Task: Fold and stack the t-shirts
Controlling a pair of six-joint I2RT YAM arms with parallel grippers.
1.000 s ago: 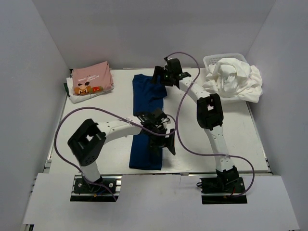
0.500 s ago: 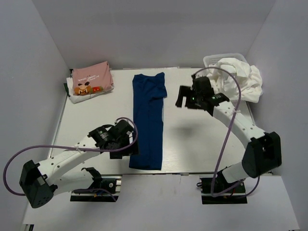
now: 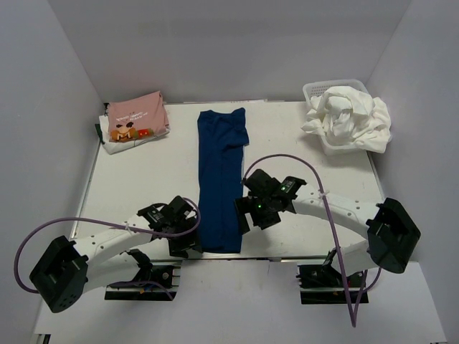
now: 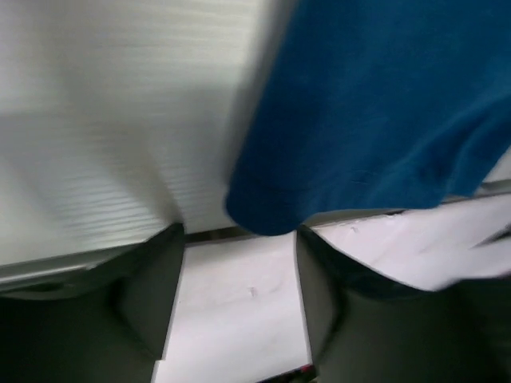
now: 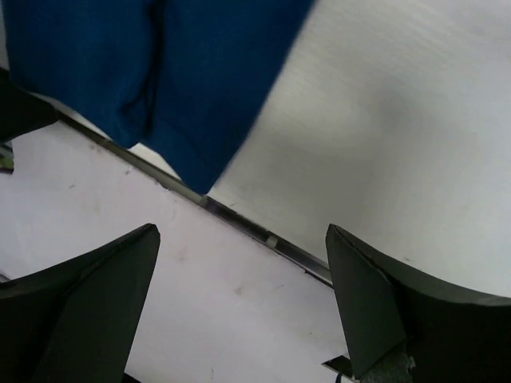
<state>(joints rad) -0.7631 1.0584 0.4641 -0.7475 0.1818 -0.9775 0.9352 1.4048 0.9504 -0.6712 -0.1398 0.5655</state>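
Both arms, newly moved in, flank the navy t-shirt's (image 3: 221, 172) near hem, left gripper (image 4: 238, 234) narrowing, right gripper (image 5: 241, 231) wide, both empty, to fold it.

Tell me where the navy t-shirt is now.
In the top view the navy t-shirt lies as a long strip down the middle of the table, between the pink t-shirt at far left and the basket at far right.
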